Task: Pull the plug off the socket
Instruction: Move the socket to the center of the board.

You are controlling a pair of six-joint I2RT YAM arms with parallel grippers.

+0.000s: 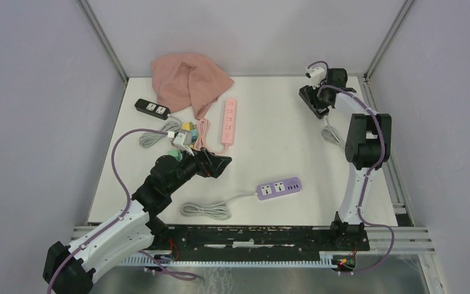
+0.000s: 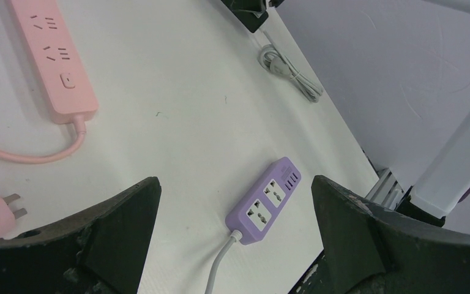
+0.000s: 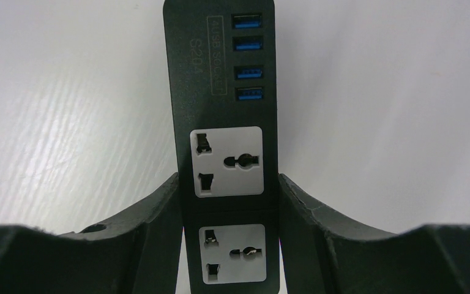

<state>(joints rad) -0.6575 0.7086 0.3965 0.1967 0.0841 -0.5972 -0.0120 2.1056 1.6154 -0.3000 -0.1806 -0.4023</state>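
Closest to the right wrist camera, the right gripper (image 3: 227, 184) is clenched on both long sides of a black plastic power strip (image 3: 220, 73) with two white sockets and four blue USB ports; both sockets are empty. From above, this pair is far to the right of the long pink plastic power strip (image 1: 229, 120), near the back corner of the white table (image 1: 269, 79). The left gripper (image 2: 235, 182) hangs with its jaws fully released, just in front of the pink strip's lower end. Its camera looks onto a small purple power strip (image 2: 264, 202), whose sockets are also empty. I cannot identify with certainty a plug that really sits in a socket. The most probable place is the cluster of small coloured plugs and adaptors (image 1: 182, 135) just left of the pink cord (image 2: 78, 131), but it is too small to read. The risks, as I judge them: the free gripper may close on the loose cord instead of a plug, because that cluster is crowded. A socket body that nobody holds down may also rise together with its plug, and the far arm is occupied with a strip that carries nothing.
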